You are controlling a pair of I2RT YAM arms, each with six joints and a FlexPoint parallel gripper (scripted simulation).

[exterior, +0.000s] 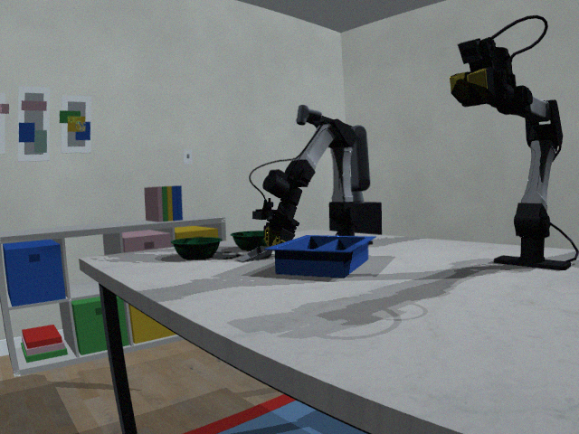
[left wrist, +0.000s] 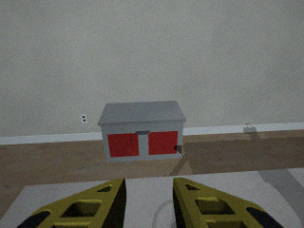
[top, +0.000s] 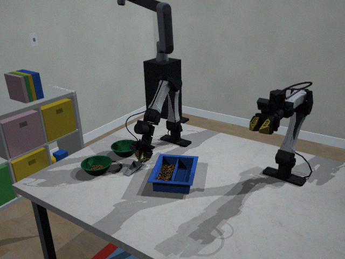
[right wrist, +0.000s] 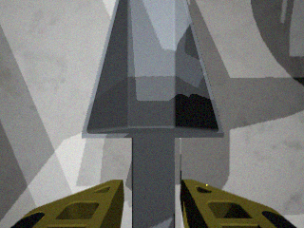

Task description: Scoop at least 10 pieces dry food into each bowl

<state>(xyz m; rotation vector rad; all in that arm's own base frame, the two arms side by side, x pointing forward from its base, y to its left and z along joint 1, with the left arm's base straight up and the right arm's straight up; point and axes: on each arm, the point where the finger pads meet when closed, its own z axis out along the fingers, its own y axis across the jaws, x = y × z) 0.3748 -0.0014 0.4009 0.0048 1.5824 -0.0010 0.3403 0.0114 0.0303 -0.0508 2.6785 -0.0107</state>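
The grey metal scoop (top: 133, 168) (exterior: 255, 254) (right wrist: 152, 114) rests low at the table, between the bowls and the blue box (top: 171, 188) (exterior: 308, 264). No pieces show in its visible blade. My right gripper (top: 140, 159) (exterior: 274, 242) (right wrist: 152, 188) is open around its handle, with a narrow gap on each side. The box stands flat, with brown food (top: 166, 171) in one compartment. The nearer green bowl (top: 107, 161) (exterior: 196, 249) is upright and holds some pieces. The farther green bowl (top: 122, 151) (exterior: 247, 240) is upright; its contents cannot be made out. My left gripper (top: 259, 130) (exterior: 468, 84) (left wrist: 149, 186) is partly open, empty, high above the table.
The farther bowl stands close beside my right gripper. The box's other compartment (top: 182, 172) shows no food. A shelf unit (top: 75, 111) (exterior: 224, 229) stands beyond the table edge near the bowls. A grey cabinet with red doors (left wrist: 142, 114) stands by the wall.
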